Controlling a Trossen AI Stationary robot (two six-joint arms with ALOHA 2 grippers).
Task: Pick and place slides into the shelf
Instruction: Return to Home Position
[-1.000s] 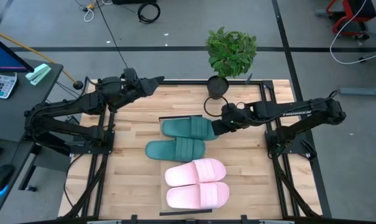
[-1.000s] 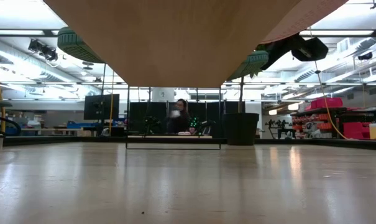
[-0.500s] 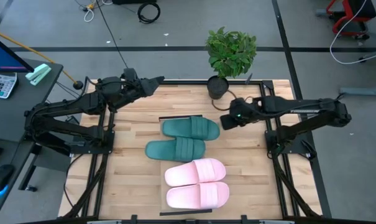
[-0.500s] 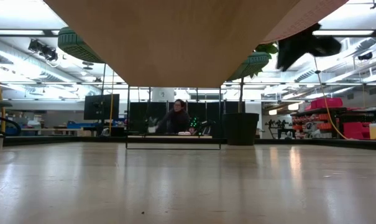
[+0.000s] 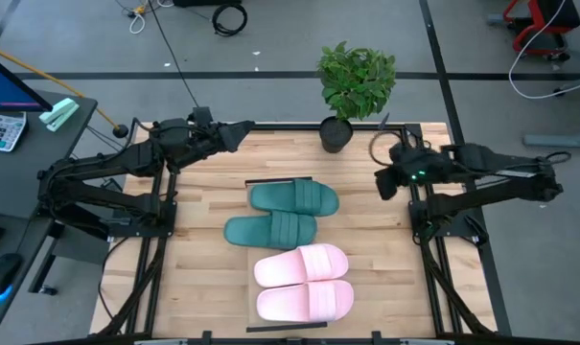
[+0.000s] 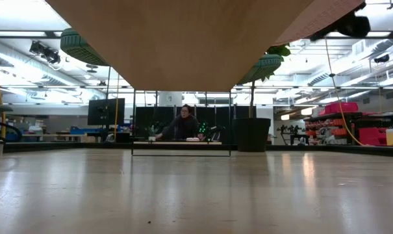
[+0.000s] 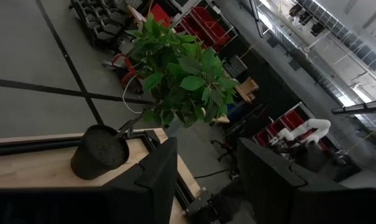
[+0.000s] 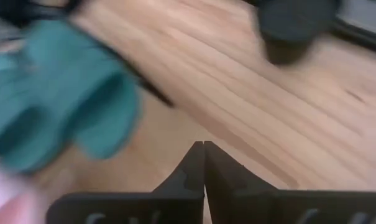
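Lying in one row along the shelf (image 5: pixel 270 180), all four slides sit at the middle of the table (image 5: pixel 194 278); the far green slide (image 5: pixel 294 198) and the near green slide (image 5: pixel 270 230) touch side by side at the far end; the two pink ones, the far pink slide (image 5: pixel 302 264) and the near pink slide (image 5: pixel 304 301), touch each other at the near end. To the right of the far green slide and well apart from it, the right gripper (image 5: pixel 383 182) hangs over the table's right edge; its fingers (image 8: pixel 191 171) are pressed together with nothing between them. The left gripper (image 5: pixel 240 129) is at the table's far left, its fingers (image 7: pixel 160 171) spread and empty, facing the potted plant (image 5: pixel 352 86) on the far edge. Beyond the table, a person (image 6: pixel 181 125) sits at a desk.
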